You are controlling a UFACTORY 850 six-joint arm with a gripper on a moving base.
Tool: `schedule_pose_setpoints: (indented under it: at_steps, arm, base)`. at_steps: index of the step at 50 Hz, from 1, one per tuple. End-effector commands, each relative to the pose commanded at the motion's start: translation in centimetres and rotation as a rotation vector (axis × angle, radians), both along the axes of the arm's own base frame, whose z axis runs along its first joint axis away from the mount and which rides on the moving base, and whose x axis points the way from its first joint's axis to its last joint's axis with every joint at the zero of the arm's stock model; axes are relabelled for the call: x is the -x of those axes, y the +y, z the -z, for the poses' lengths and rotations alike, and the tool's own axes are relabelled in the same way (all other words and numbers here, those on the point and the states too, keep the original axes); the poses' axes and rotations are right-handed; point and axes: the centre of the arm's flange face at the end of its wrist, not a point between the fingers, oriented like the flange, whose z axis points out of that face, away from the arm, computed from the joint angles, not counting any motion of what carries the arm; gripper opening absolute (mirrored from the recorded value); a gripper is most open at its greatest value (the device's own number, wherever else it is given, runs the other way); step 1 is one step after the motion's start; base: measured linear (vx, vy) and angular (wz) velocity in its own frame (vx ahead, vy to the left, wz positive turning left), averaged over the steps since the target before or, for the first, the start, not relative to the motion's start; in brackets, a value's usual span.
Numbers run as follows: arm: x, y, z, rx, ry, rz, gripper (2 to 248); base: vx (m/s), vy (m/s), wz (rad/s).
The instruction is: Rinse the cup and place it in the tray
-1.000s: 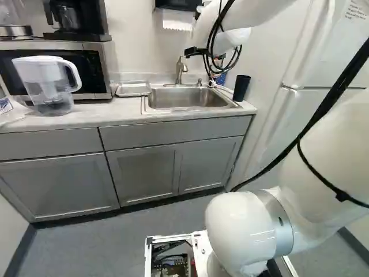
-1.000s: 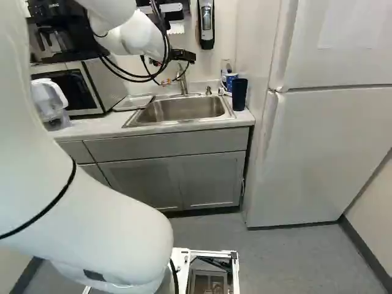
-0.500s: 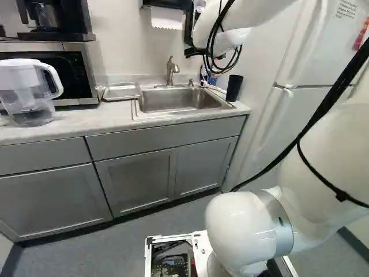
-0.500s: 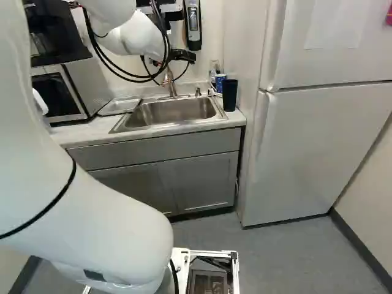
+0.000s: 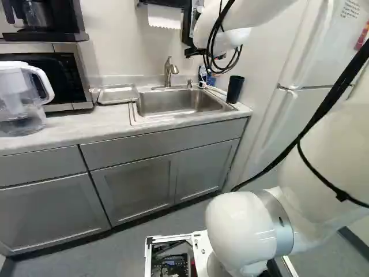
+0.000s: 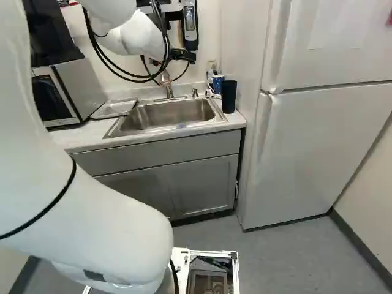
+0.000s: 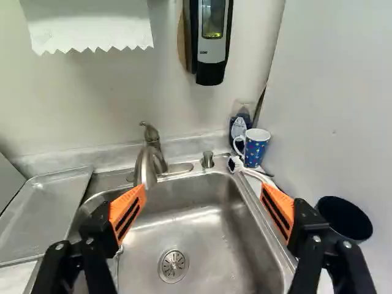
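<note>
Blue, colourfully dotted cup (image 7: 255,147)

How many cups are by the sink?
2 for sure: a blue mug at the far corner of the sink, and a dark cup nearer, beside it. A clear thing behind the mug may be another; I can't tell.

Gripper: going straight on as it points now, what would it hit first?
Most likely the sink, near its back edge, which shows straight ahead of the open gripper. The faucet looks just off that line, but depth is hard to judge.
</note>
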Motion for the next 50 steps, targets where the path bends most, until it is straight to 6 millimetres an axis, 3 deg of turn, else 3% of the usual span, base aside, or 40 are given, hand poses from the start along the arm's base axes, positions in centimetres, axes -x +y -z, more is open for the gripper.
schedule_pose_setpoints:
  at_steps: [50]
  arm:
    - [0.00,0.00,0.00,0.000,0.000,0.000,247]
  base:
    - [0.049,0.010,-0.003]
